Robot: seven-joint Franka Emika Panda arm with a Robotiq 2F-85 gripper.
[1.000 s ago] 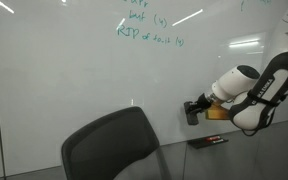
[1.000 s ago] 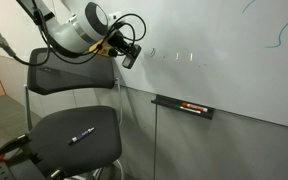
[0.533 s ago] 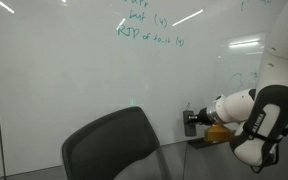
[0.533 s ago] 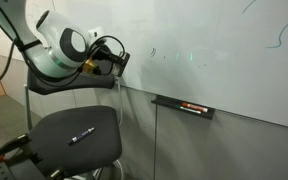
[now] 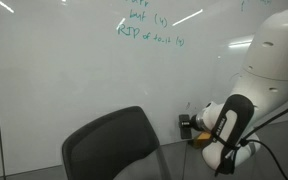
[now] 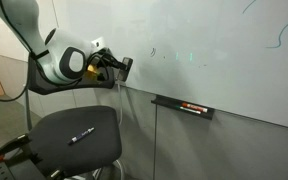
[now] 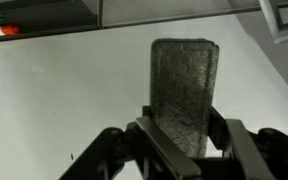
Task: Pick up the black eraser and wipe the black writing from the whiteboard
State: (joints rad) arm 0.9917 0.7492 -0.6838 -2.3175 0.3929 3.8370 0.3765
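Whiteboard [image 5: 54,90]: glossy white, wall-wide, strip-light glare. Green handwriting [image 5: 149,30] up top. A few faint dark marks [image 6: 153,52] lower down, just ahead of claw. Matte grey panel [image 6: 234,145] below board.

Arm [image 5: 274,60]: smooth white shells, black joints, loose cables. Slopes down from above toward board in both exterior views.

Chair [image 5: 109,150]: dark grey curved back, padded seat. On seat a small pen [image 6: 81,137], lying flat near centre.

Tray [image 6: 162,100]: narrow black ledge fixed to wall under board, long axis horiz. In it two slim markers, one red-orange, one w/ green and white sections, lying lengthwise. Well apart from claw.

Claw [image 6: 121,66]: black, closed partway. Both fingers [image 7: 142,130] clamp eraser's two long sides.

Eraser [image 7: 186,85]: in claw, not in tray. Rect. block, rounded corners, grey fuzzy felt face toward wrist cam. Long axis upright, across the direction claw points. White board surface behind it in wrist view. Near board. Contact w/ board: can't tell.
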